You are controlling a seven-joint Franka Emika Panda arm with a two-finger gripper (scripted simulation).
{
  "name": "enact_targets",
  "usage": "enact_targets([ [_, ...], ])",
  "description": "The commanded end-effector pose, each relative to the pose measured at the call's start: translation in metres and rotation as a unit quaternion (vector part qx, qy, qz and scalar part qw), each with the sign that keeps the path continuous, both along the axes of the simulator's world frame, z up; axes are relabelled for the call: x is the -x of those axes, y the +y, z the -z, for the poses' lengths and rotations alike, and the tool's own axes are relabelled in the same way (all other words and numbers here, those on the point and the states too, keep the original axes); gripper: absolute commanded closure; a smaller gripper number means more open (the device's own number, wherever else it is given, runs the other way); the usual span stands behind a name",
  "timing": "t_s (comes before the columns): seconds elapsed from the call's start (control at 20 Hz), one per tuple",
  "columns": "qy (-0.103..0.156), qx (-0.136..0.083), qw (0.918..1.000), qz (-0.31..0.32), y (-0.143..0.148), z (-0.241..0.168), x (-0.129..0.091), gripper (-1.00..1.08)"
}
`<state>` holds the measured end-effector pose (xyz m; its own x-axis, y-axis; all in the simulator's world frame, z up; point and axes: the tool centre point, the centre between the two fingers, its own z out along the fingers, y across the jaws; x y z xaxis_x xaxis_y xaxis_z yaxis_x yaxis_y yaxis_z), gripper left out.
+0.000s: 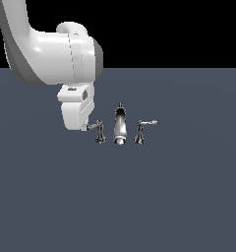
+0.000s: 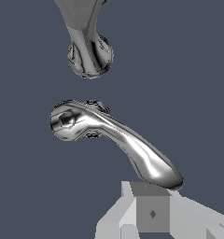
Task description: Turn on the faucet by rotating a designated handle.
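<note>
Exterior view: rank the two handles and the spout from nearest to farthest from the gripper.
1. Handle with its arm pointing to the view's left, right at the gripper.
2. Spout, in the middle.
3. Twin handle, on the view's right.

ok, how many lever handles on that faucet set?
2. The handle at the spout's exterior-view left, its arm tip at the gripper; the twin handle on the spout's right. None appears hidden.
</note>
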<state>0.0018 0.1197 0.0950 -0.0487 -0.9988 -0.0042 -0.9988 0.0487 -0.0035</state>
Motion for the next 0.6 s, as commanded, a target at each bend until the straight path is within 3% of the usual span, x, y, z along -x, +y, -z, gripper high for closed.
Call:
enact_targets([
  [0.0, 0.001, 0.001, 1.0000, 0.002, -0.010, 0.000, 0.004, 1.08],
  [0.55, 0.002, 0.002, 1.0000, 0.004, -0.049, 0.000, 0.024, 1.08],
])
